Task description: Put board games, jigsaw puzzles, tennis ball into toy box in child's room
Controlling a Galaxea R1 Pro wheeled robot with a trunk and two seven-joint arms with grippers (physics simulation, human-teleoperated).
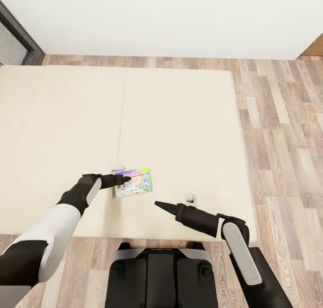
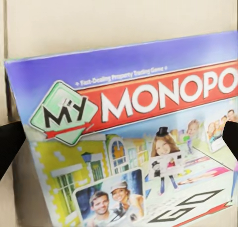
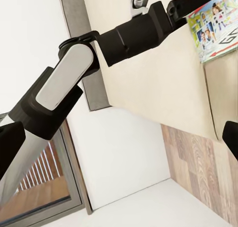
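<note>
1. board game (image 1: 133, 181) with a blue-violet top band and a red "my monopoly" banner lies flat on my side of the bed (image 1: 179, 119), near the mattress edge closest to my base.
2. my left gripper (image 1: 120, 180) is right over the game's left end; in my left wrist view the box cover (image 2: 134, 138) looms close, with my two dark fingertips (image 2: 9, 145) standing apart at either edge of the frame, so the jaws are spread and not yet closed on anything.
3. whether those fingertips touch the box or hover just above it, i cannot tell.
4. my right gripper (image 1: 160, 204) hangs over bare mattress just to the right of and nearer me than the game, apart from it, pointing toward my left arm.
5. my right wrist view looks across at my left arm (image 3: 99, 53) and catches a corner of the game (image 3: 218, 24); one dark fingertip (image 3: 230, 138) of mine shows at one edge of the frame and another at the opposite edge, so this gripper looks spread as well and holds nothing.
6. two small grey-white bits are parts of my own arms, one (image 1: 117, 168) just beyond the game's left corner, one (image 1: 191, 199) beside my right forearm.
7. wood-plank floor (image 1: 282, 128) runs along the bed's right side, a white wall (image 1: 170, 16) stands behind it, and a dark window frame (image 1: 20, 36) shows at far left.
</note>
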